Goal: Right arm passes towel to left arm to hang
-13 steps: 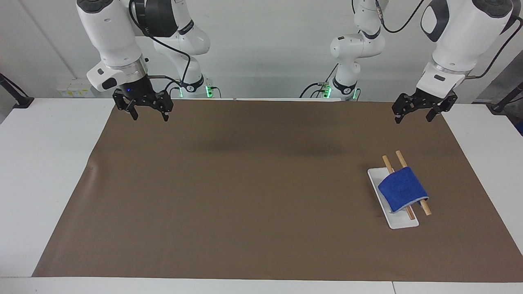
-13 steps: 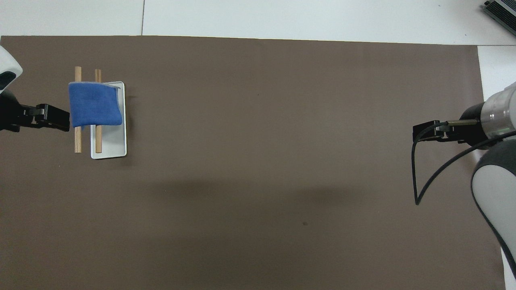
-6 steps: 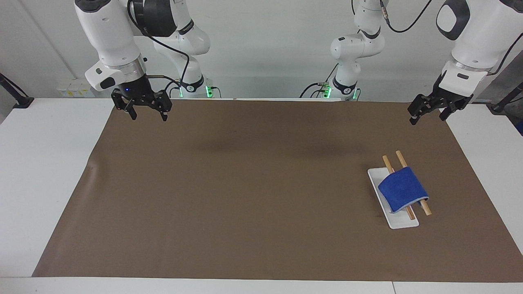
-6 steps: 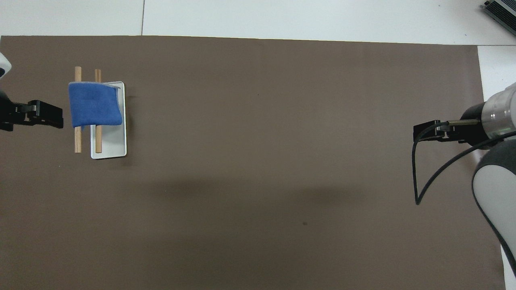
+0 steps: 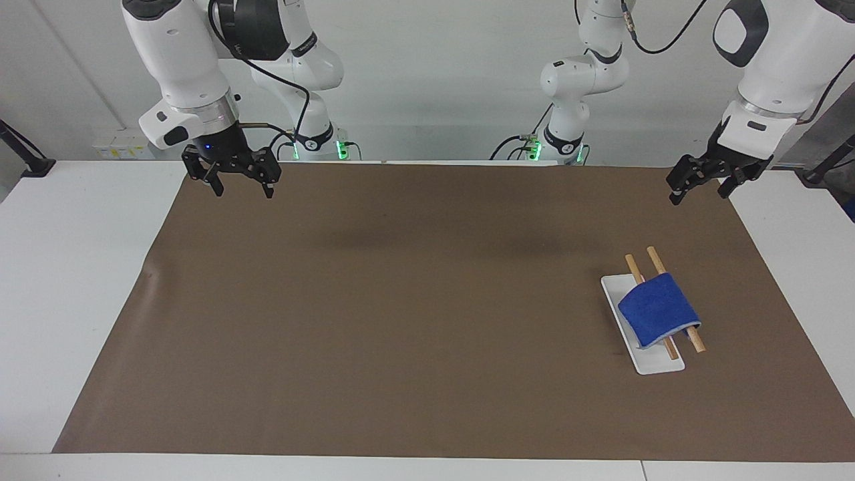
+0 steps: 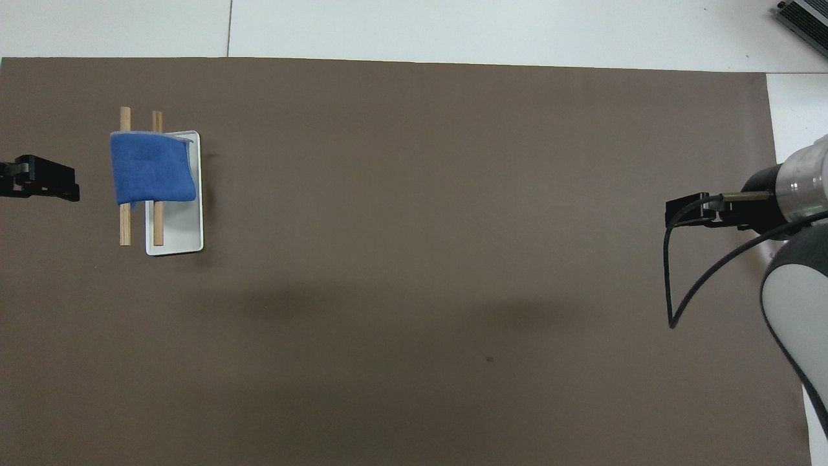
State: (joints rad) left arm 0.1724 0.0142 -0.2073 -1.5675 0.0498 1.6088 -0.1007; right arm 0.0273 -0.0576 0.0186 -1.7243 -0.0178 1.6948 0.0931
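Observation:
The royal-blue towel (image 5: 658, 308) hangs draped over two wooden rods (image 5: 654, 257) that rest on a small white tray (image 5: 658, 364), toward the left arm's end of the table. It also shows in the overhead view (image 6: 152, 167). My left gripper (image 5: 699, 195) is open and empty, raised over the mat's edge beside the rods and apart from the towel. My right gripper (image 5: 244, 192) is open and empty, raised over the mat's corner at the right arm's end.
A brown mat (image 5: 401, 321) covers most of the white table (image 5: 67, 280). The tray (image 6: 178, 236) and rods (image 6: 125, 226) are the only things standing on it. A black cable (image 6: 673, 285) loops down from the right wrist.
My left gripper has drawn back from the towel toward the left arm's end of the table. The right gripper has barely moved. The towel is unchanged.

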